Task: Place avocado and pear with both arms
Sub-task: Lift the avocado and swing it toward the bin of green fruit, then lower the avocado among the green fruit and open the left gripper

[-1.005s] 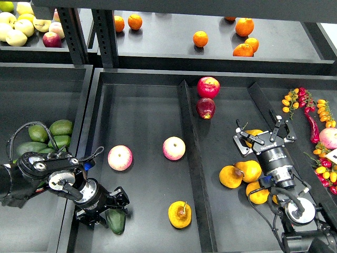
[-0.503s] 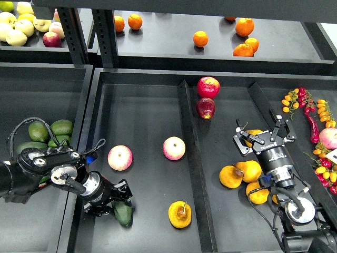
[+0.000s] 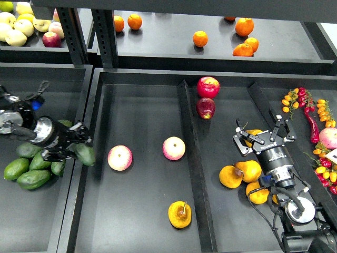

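Observation:
My left gripper (image 3: 78,147) is shut on the dark green avocado (image 3: 86,155) and holds it over the wall between the left bin and the middle tray. My right gripper (image 3: 265,135) is open, its fingers spread over a yellow-orange pear (image 3: 253,134) in the right compartment, which it partly hides. Another pear (image 3: 179,214) with a brown stem lies alone at the front of the middle tray (image 3: 142,116).
Lighter green avocados (image 3: 29,171) are piled in the left bin. Two pink-and-yellow apples (image 3: 120,157) (image 3: 174,148) lie in the middle tray. More pears (image 3: 240,173) lie by my right wrist, red apples (image 3: 207,97) behind. Oranges (image 3: 243,37) are on the back shelf, chillies (image 3: 310,113) at far right.
My left gripper has carried the avocado from the front of the middle tray up and to the left, to the edge of the left bin. The right arm has not moved.

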Controlling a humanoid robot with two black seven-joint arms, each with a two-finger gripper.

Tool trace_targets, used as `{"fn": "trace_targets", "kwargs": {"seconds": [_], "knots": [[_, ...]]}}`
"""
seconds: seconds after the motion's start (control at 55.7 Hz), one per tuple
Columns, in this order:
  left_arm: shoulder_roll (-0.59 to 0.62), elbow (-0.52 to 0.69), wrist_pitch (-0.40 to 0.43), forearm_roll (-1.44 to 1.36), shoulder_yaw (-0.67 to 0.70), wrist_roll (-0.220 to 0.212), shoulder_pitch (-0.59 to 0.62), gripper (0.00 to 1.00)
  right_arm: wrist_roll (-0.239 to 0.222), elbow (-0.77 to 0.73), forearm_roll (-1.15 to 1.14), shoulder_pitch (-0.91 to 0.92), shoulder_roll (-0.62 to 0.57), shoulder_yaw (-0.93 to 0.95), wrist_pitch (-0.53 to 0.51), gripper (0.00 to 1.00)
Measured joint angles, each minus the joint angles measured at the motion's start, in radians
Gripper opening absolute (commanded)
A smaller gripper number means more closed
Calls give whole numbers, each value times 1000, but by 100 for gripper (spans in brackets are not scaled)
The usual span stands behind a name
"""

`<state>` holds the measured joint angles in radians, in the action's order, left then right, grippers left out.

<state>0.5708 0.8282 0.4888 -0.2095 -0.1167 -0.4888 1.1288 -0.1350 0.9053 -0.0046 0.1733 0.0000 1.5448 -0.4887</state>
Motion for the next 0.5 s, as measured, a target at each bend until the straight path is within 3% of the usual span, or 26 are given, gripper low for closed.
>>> {"fn": "trace_targets", "kwargs": {"seconds": [0.233,0.503], "knots": [[99,-19,0,-8,-3,0,-62,37,0,0,0,0,0,0,0,100],[98,-94,0,-9,18,0,-113,41,0,0,0,-1,0,0,0,100]]}}
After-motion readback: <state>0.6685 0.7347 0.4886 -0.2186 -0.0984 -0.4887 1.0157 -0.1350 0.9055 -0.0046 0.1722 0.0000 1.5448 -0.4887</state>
